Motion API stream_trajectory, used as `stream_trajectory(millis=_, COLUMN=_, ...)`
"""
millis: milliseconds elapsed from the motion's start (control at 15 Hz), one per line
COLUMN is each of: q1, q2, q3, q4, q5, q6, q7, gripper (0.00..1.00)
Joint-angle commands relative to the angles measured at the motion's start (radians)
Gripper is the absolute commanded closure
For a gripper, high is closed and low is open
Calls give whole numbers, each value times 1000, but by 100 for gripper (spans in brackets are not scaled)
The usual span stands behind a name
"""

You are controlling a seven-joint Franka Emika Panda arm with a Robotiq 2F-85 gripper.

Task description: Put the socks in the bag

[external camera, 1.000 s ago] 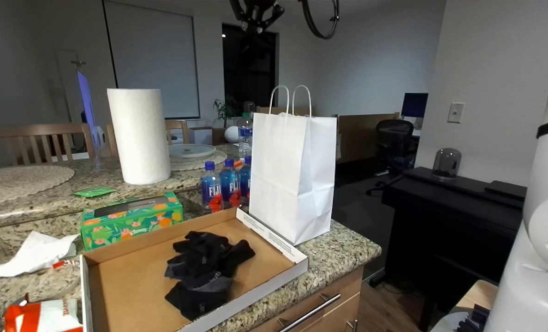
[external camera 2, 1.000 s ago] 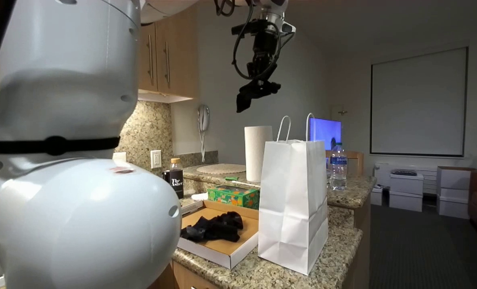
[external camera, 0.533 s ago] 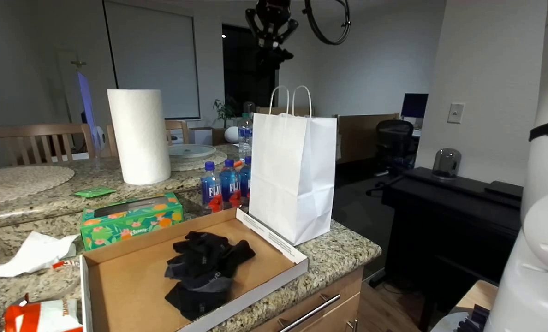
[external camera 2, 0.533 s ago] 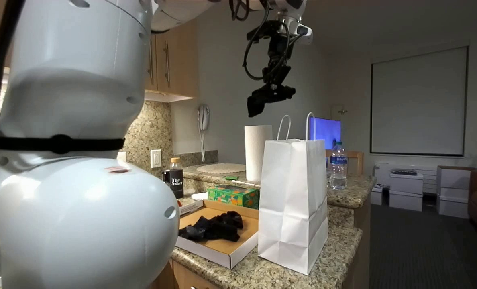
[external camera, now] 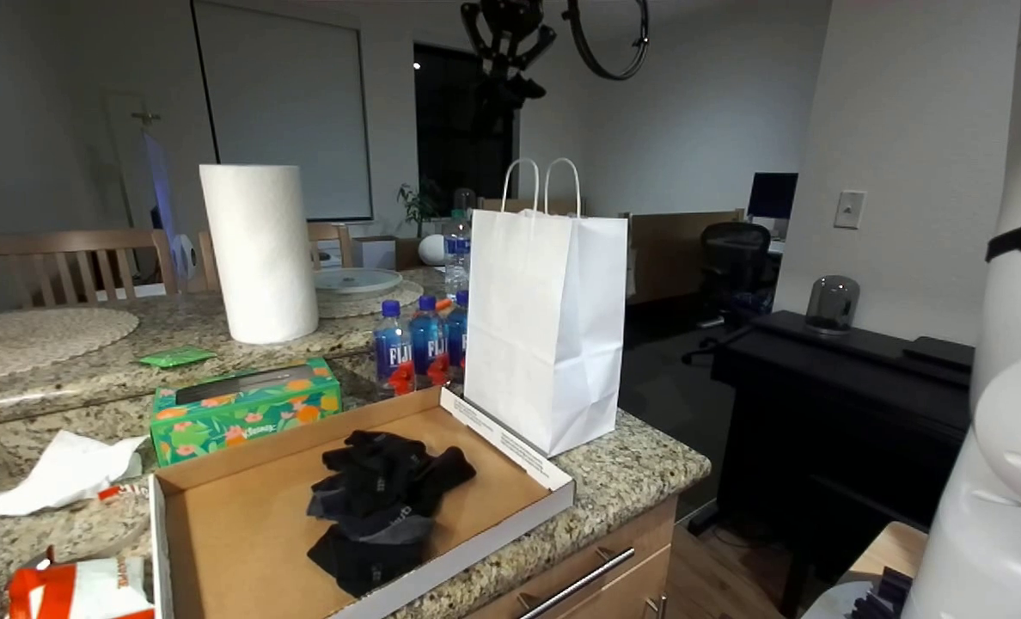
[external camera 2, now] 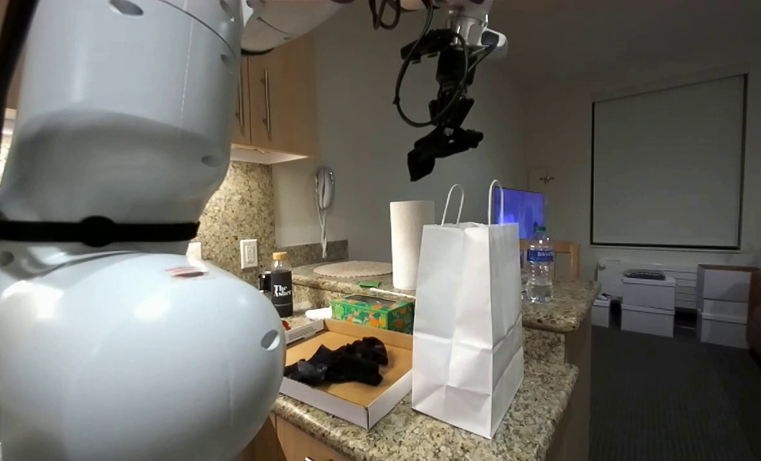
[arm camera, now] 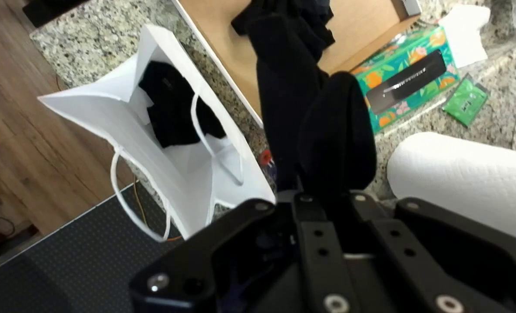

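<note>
— Gripper [arm camera: 334, 200] way up high, clamped tight on a black sock [arm camera: 284, 91]! Limp, dangling in two floppy lobes.

— And lower down?

— White paper bag [external camera 2: 454, 320], upright on the granite table [external camera: 644, 464], wide open at the top. In both exterior views, lower than the dangling sock and apart from it.

— Already something inside?

— Yes! Over in the wrist view, dark sock cloth [arm camera: 175, 108] down deep, too jumbled to count.

— And the rest?

— Heap of black socks [external camera: 377, 507], sprawled in the cardboard tray [external camera: 235, 533], just beside the bag.

— Farther out?

— Flowery tissue box [external camera: 248, 413] alongside the tray, crumpled white tissue [external camera: 68, 473] near it, blue-capped bottles [external camera: 393, 344] close by the bag, and, up on the table's higher level, paper towel roll [external camera: 261, 258] standing tall!
</note>
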Motion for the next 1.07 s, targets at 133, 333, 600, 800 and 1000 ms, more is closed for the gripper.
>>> stream_trajectory(millis=133, q1=-46, q2=-52, q3=-62, q4=-31, q5=1, q6=197, q7=54, gripper=92)
stream_trajectory(millis=333, q1=-38, q2=-64, q3=-83, q4=-103, q5=-54, q6=357, q7=63, gripper=92)
stream_trajectory(millis=600, q1=-13, q2=-96, q3=-83, q4=-280, q5=-157, q6=555, q7=70, gripper=92)
stream_trajectory(millis=800, q1=1, q2=-126, q3=-81, q4=-391, q5=-209, q6=645, q7=88, gripper=92)
stream_trajectory(millis=1000, q1=16, q2=-176, q3=-76, q4=-485, q5=-250, q6=690, q7=97, gripper=92)
